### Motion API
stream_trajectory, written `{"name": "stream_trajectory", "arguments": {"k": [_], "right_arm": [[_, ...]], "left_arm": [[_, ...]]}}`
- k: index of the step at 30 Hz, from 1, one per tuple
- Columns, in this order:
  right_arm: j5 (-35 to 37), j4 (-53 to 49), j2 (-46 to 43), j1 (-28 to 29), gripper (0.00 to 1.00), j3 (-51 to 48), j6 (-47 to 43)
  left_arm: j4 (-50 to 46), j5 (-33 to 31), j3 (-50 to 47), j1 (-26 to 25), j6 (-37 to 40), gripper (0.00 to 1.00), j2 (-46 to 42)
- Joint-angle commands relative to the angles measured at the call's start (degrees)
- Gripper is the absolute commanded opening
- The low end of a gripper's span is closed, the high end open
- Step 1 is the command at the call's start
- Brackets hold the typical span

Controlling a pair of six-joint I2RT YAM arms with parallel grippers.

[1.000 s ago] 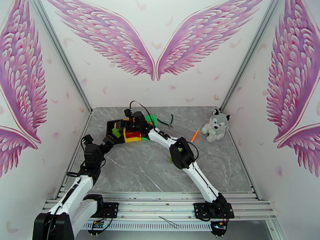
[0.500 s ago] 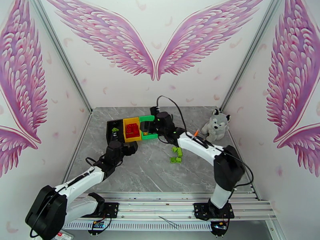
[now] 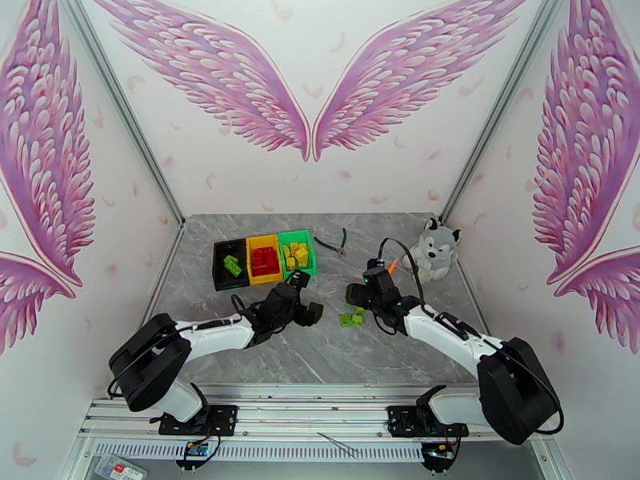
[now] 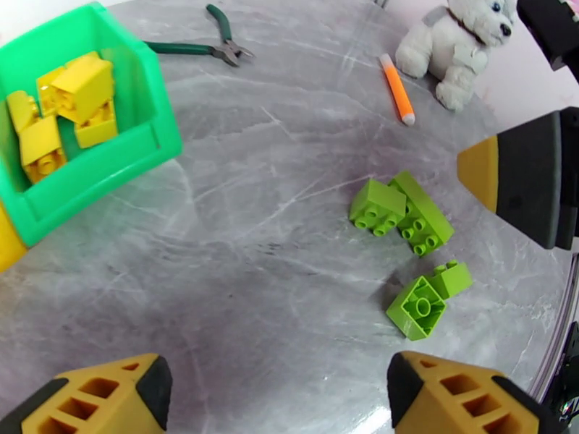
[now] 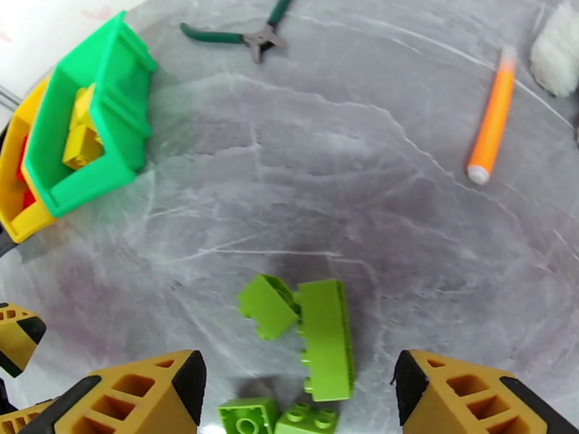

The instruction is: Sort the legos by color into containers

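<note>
1. Both arms have swung in over the last second. Your right arm (image 3: 436, 334) has left the bins and come back over mid-table. Your left arm (image 3: 208, 336) has unfolded from the left edge and reaches toward the same spot.
2. The three bins stand touching in a row at the far left of the table (image 3: 264, 358). The black bin (image 3: 218, 270) holds green bricks, the yellow bin (image 3: 253, 266) holds red ones, and the green bin (image 3: 307, 248) holds yellow ones.
3. The left gripper (image 4: 281, 396) has its jaws well apart with nothing between them, and it looks across bare table at the loose pile. The right gripper (image 5: 300, 392) is also open and empty, and it hangs just over that pile.
4. Four loose green bricks (image 4: 422, 213) lie close together on the table between the two grippers, well apart from the bins. Two of them touch, and two sit just beside those.
5. The step in hand looks like the last colour: red and yellow appear sorted, and only these green bricks remain out.
6. Next, pick one arm. The right gripper is nearer, so lower it over a single brick (image 5: 327, 345), close on its long sides, and carry it to the black bin. Hold your left gripper back, since both are crowding one small pile and could collide or scatter it.
</note>
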Motion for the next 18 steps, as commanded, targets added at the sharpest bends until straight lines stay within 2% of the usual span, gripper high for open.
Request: {"name": "stream_trajectory", "arguments": {"k": [1, 5, 18], "right_arm": [[1.74, -1.19, 0.62, -0.59, 0.71, -1.45, 1.25], [-0.04, 0.62, 3.86, -1.26, 0.63, -2.01, 1.53], [-2.41, 3.01, 14.23, -2.10, 0.53, 1.22, 0.78]], "left_arm": [[2.12, 1.56, 3.22, -0.12, -0.62, 0.82, 2.55], [2.98, 1.73, 4.17, 0.05, -1.35, 0.82, 4.07], [3.73, 2.79, 3.56, 2.07, -2.47, 0.82, 4.33]]}}
